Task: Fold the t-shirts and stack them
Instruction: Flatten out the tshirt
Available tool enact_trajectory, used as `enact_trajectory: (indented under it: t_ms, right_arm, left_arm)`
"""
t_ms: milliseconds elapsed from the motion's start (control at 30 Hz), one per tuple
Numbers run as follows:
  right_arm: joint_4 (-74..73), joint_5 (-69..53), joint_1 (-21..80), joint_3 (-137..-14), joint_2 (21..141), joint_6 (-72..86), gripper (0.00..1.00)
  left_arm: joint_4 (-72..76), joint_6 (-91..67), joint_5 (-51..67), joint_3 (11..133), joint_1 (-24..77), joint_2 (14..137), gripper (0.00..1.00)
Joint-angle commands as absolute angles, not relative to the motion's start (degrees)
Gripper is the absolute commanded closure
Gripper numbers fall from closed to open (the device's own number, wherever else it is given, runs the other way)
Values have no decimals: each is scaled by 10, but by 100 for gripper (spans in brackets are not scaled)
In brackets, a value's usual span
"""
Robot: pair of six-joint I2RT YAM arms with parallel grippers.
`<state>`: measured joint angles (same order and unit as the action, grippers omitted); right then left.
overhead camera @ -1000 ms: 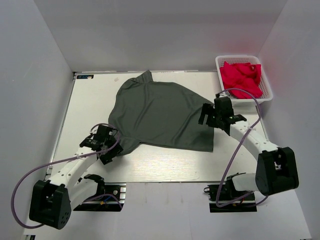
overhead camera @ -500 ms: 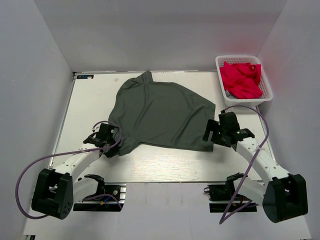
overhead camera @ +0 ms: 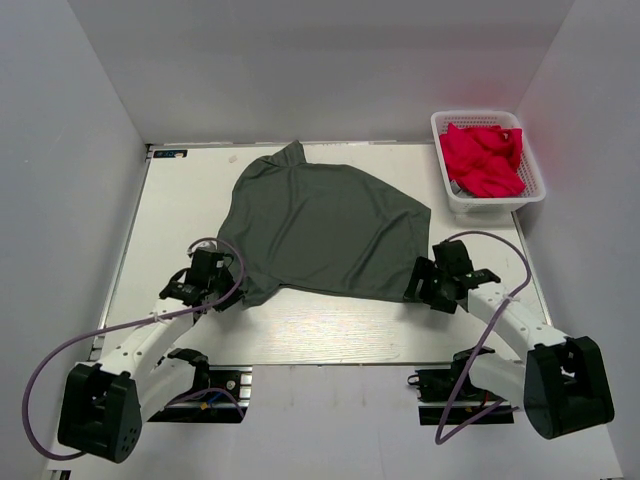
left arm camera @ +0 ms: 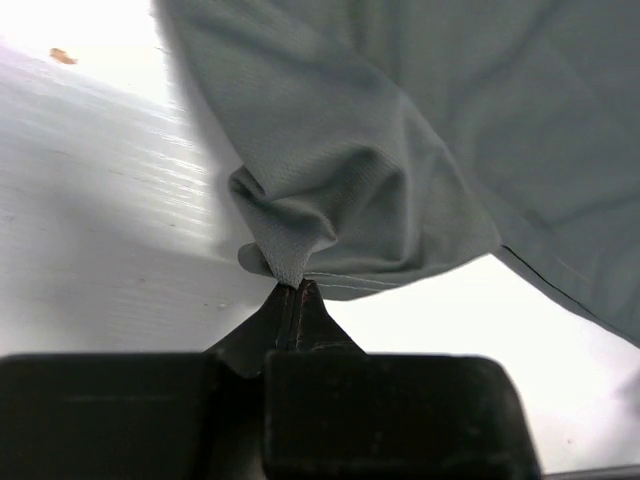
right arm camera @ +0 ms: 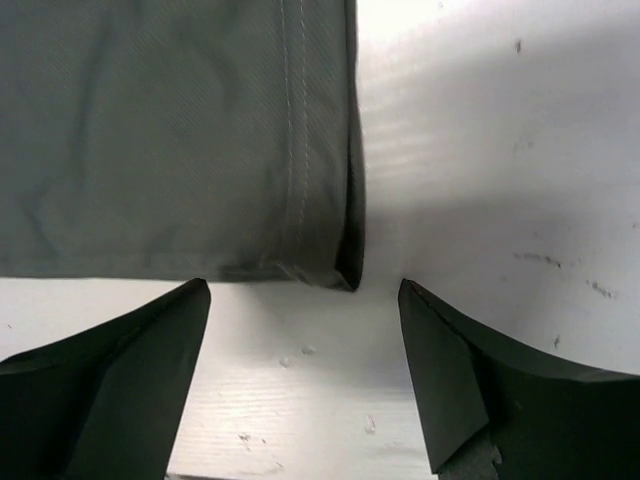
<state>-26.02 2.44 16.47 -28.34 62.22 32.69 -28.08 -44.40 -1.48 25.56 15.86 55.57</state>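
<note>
1. The grey t-shirt (overhead camera: 325, 225) lies spread flat and unfolded on the tabletop (overhead camera: 300, 335), stretching away ahead of both arms. Its near-left corner is bunched up right at the tips of the left end effector (left arm camera: 297, 292). Its near-right hem corner sits just ahead of the right end effector (right arm camera: 303, 290), in line with the gap between the two fingers.
2. The left end effector is closed and pinches a small puckered fold of the grey cloth. The rest of the shirt runs ahead of it and off to its right.
3. The right end effector stands open, with one finger on either side of the stitched hem corner. It holds nothing, and the wrist view does not show clearly whether either finger touches the cloth.
4. The red-pink t-shirts (overhead camera: 483, 160) lie crumpled in the white basket (overhead camera: 532, 196), well beyond the right end effector and apart from the grey shirt.
5. The task looks to be at an early stage: no fold has been made and no stack exists.
6. One corner of the grey shirt is gripped and the other is only straddled, so the right side probably needs to close before a fold can begin. The red-pink shirts have yet to be taken out, folded and stacked.
</note>
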Motion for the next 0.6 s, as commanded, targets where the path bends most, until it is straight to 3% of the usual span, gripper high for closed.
enact_trajectory:
  t_ms: [0,133,200,233,567]
  right_arm:
    - [-203,31,163,-271,642,350,20]
    - [-173,20,165,-269,659,353,38]
    - [-167,11,163,-272,657,352,83]
    - [-171,12,163,-274,655,352,99]
    - [-193,44,163,-415,534,324,100]
  left_arm:
    - [-273,-432,5,276,158,537,100]
    - [-273,-426,25,290,158,532,100]
    - [-281,-426,25,307,158,532,100]
    - [-288,-426,19,314,158,526,100]
    - [-287,-416,14,464,158,492,100]
